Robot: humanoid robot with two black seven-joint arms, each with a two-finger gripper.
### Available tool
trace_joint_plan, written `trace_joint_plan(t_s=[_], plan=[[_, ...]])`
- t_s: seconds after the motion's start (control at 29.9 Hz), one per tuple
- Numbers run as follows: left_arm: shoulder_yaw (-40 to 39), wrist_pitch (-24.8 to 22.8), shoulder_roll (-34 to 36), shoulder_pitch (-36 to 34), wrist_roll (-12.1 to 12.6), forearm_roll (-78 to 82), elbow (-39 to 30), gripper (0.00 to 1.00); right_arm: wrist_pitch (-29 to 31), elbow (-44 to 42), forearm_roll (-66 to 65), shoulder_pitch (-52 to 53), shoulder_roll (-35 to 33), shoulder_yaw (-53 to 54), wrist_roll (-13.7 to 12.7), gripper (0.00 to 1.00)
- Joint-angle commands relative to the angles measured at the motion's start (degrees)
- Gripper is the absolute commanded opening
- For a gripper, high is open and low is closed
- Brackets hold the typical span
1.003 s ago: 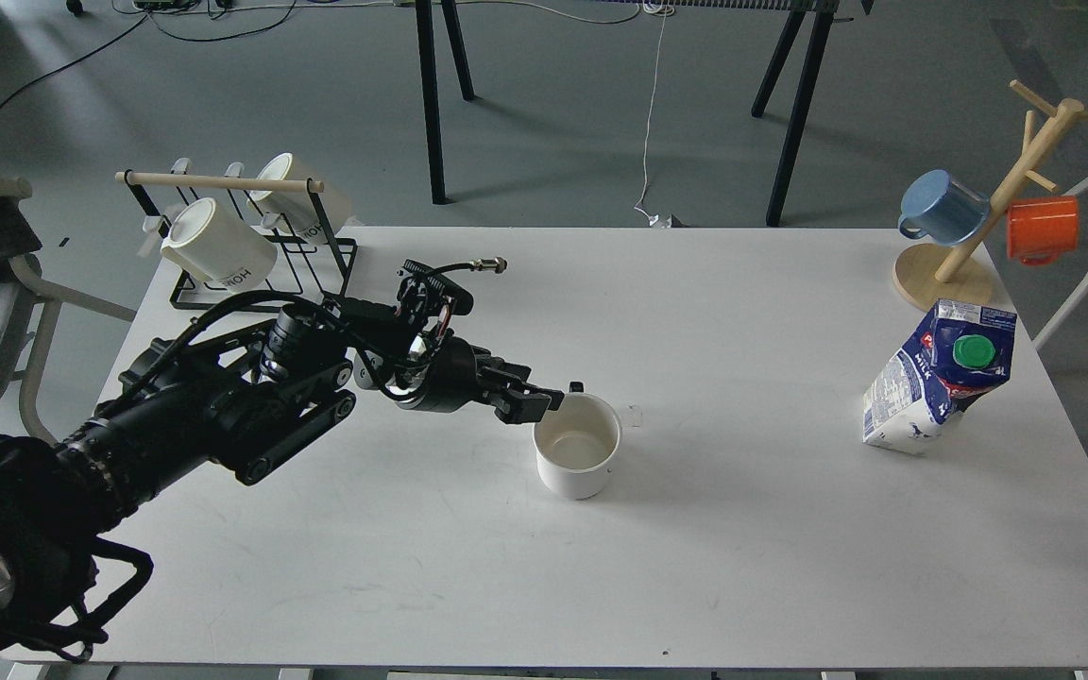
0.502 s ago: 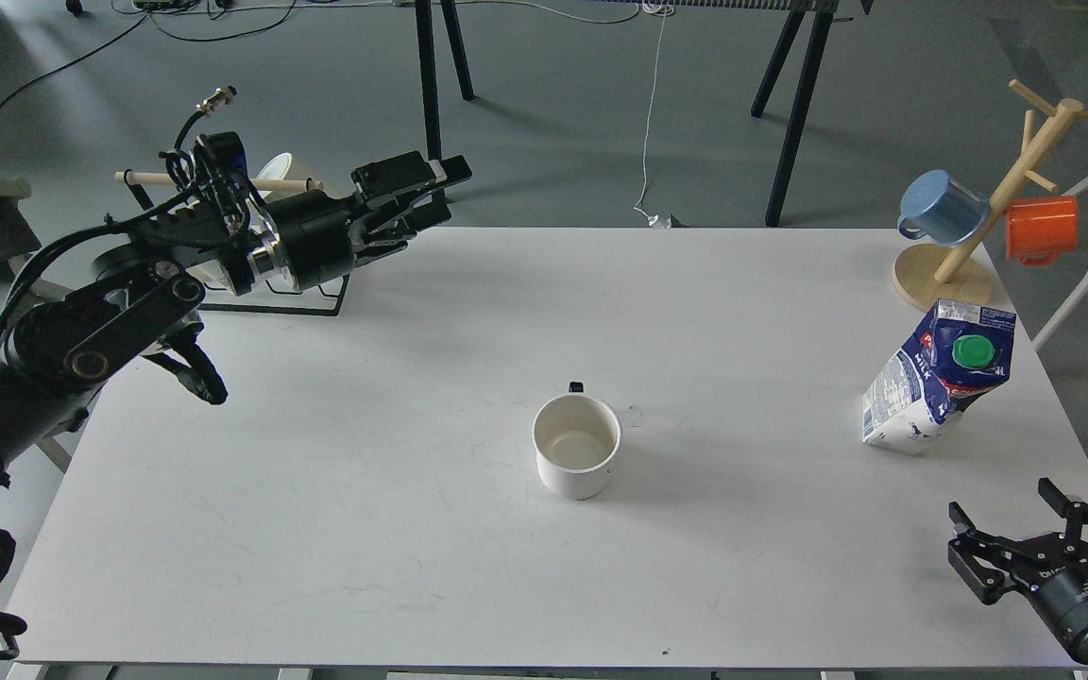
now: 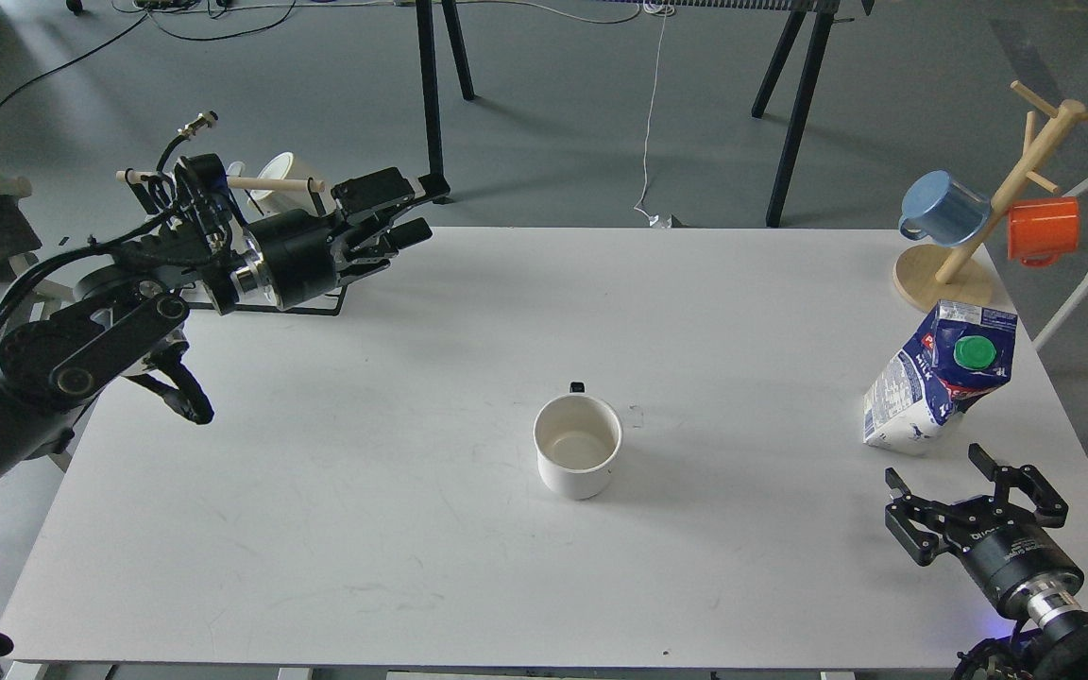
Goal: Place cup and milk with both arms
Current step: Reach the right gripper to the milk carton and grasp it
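Item count on the white table (image 3: 393, 491): one white cup (image 3: 577, 457), one milk carton (image 3: 939, 376), one black wire mug rack (image 3: 251, 246) and one wooden mug tree (image 3: 978, 217).

The white cup stands upright near the table centre, mouth up and empty, with a small dark handle tip showing at its far rim. It is well apart from both grippers.

The milk carton stands at the right side of the table, tilted, with a blue-and-white body and a green screw cap (image 3: 975, 352). It sits just in front of the mug tree base.

The mug tree carries two mugs: one blue mug (image 3: 943, 208) and one orange mug (image 3: 1042, 229). The wire rack at the far left corner shows one white mug (image 3: 278, 176) behind the arm; the rest of the rack is hidden.

Left arm: enters from the left edge, elbow low over the table edge, forearm raised toward the rack. The left gripper (image 3: 402, 212) points right, above the far table edge, fingers wide open, holding nothing.

Right arm: enters from the lower right corner. The right gripper (image 3: 977, 496) points away from the viewer toward the carton, fingers spread wide, holding nothing, just short of the carton base.
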Motion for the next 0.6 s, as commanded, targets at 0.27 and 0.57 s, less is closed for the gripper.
trace_joint_plan(t_s=[0.27,0.57], plan=[[-0.7,0.0,0.7,2.4,0.0,0.0,-0.3,0.87,0.0,-2.8,0.3,4.8,3.4,0.1,0.0,0.96],[-0.6,0.0,0.8,2.6,0.0,0.0,-0.2,0.87,0.0,-4.2,0.4,5.0,5.0,3.2,0.1,0.96]])
